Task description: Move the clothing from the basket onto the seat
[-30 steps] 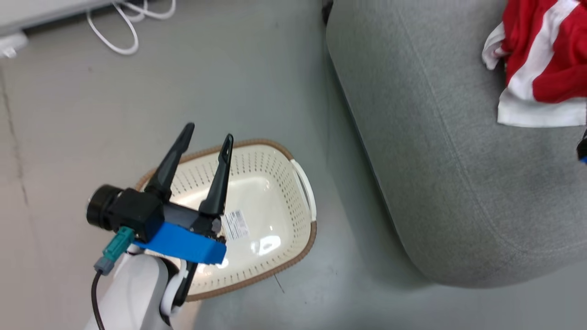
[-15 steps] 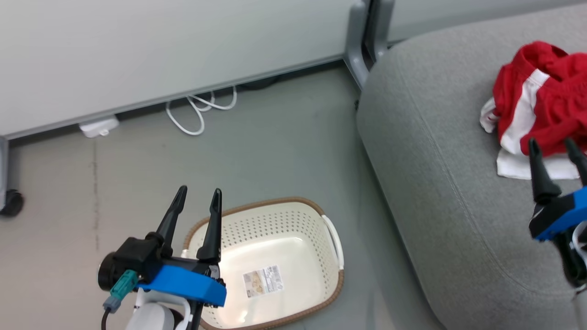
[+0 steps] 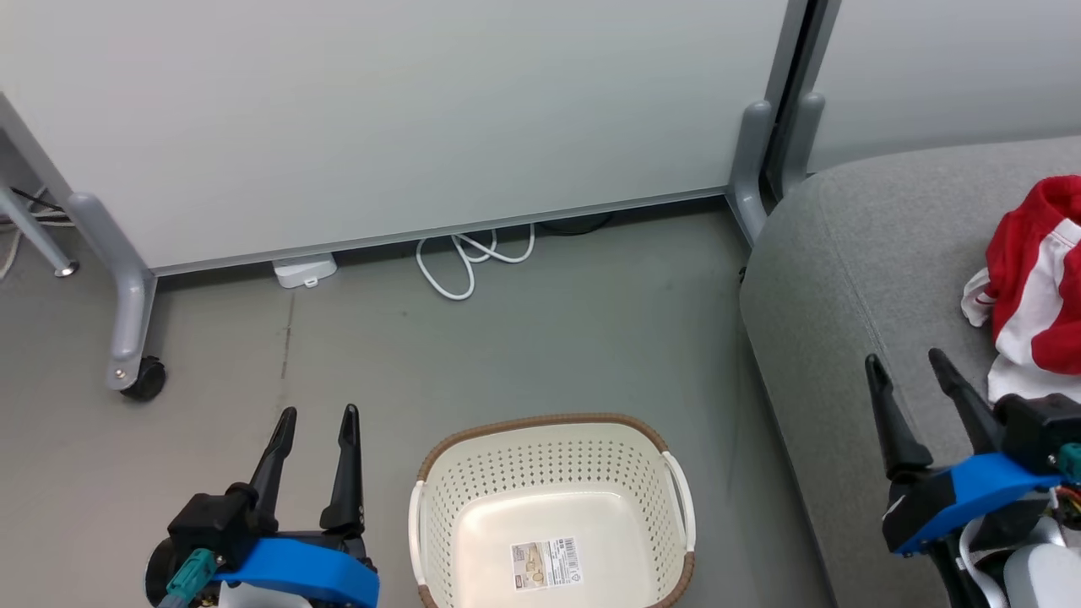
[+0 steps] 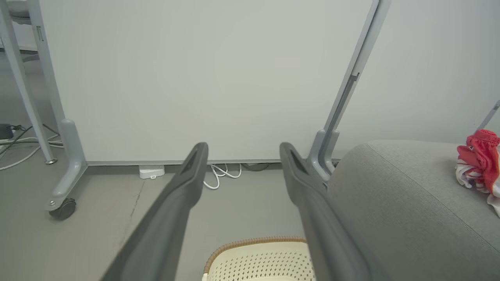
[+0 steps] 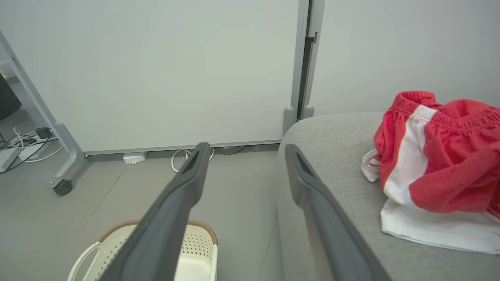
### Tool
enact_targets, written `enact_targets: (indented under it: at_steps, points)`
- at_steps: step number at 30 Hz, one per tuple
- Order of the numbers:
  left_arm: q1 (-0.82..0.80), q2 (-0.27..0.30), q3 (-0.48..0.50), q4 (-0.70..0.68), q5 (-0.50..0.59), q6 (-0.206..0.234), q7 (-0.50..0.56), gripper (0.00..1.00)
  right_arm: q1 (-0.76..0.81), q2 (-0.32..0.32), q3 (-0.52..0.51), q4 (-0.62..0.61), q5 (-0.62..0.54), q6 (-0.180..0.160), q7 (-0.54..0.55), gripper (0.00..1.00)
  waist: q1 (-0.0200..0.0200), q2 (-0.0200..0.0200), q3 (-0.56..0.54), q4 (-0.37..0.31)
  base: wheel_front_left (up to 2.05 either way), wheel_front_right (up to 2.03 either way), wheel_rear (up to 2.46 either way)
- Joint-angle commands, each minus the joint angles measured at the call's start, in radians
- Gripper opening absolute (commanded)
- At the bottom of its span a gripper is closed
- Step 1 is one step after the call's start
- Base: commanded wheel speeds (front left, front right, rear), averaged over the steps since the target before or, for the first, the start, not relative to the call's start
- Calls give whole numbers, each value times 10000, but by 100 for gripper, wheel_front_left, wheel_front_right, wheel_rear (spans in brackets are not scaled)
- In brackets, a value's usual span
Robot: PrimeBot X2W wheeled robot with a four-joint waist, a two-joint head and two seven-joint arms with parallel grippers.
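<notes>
Wide open and empty: left end effector (image 3: 318,411), right end effector (image 3: 903,356); red clothing (image 3: 1034,287) lies on the sofa (image 3: 844,295), two o'clock from the basket (image 3: 540,420).

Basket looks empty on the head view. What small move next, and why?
Probably none beyond parking the arms: the basket holds only its label, the clothing lies on the seat, and the left gripper and right gripper are open, holding nothing. I would call the job done.

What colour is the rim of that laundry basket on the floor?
The rim is brown with a woven look; the head view shows it best.
</notes>
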Motion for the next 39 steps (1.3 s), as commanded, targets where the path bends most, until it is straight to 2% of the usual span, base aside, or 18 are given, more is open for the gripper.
enact_targets:
  at_steps: [1,17,39]
  points:
    - [111,-1,114,40,96,-15,-29,100,305,153,-3,-148,-126,1,-59,100,2,-1,-175,228,0,0,0]
    - [364,-114,745,516,507,-16,-29,100,1239,962,-14,-504,-348,3,-157,100,2,-1,-536,878,0,0,0]
    - [241,-92,838,970,455,-17,-29,100,1186,1215,-2,-242,-219,3,-136,100,2,-1,-583,804,0,0,0]
